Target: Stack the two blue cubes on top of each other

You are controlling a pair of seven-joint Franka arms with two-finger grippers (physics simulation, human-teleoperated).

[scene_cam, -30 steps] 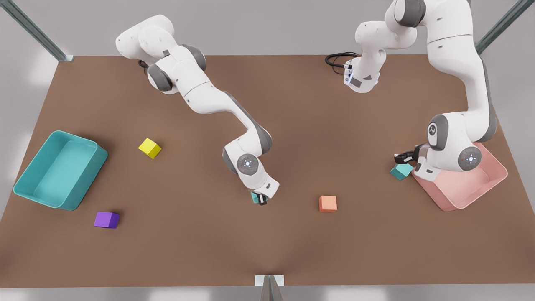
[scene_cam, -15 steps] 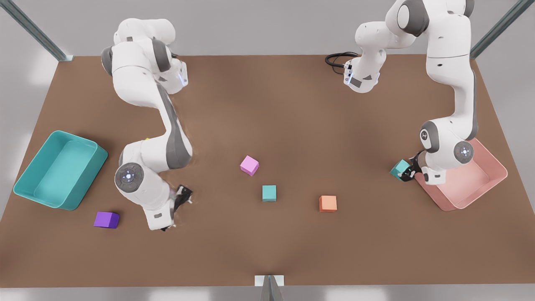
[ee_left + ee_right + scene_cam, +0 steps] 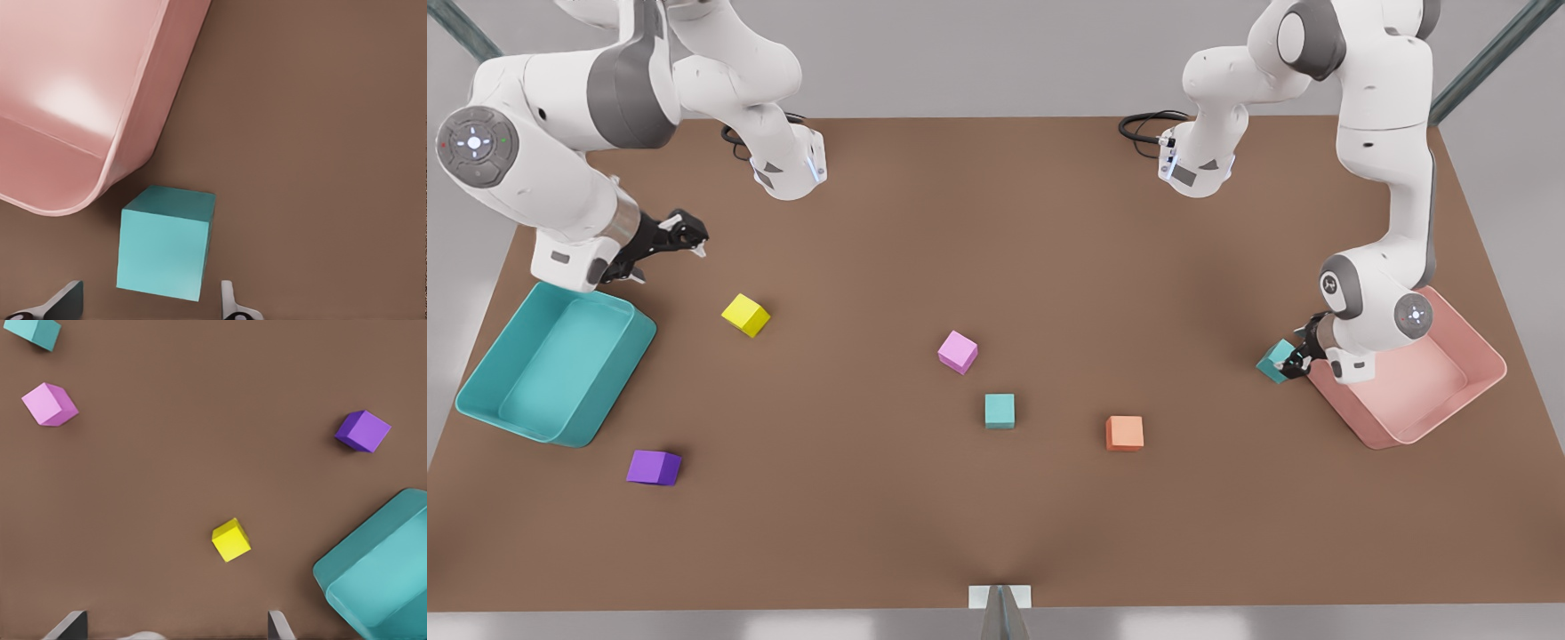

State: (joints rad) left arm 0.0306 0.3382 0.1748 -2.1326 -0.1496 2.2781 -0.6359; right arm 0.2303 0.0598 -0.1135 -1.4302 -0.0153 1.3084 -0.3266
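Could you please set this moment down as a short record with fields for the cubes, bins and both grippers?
blue cube one: centre of table, standing free
blue cube two: beside the pink bin, on the table
left gripper: jaws open either side of blue cube two, not closed on it
right gripper: raised, open, near the teal bin, holding nothing
other cubes: yellow, pink, orange, purple
stack: not yet built
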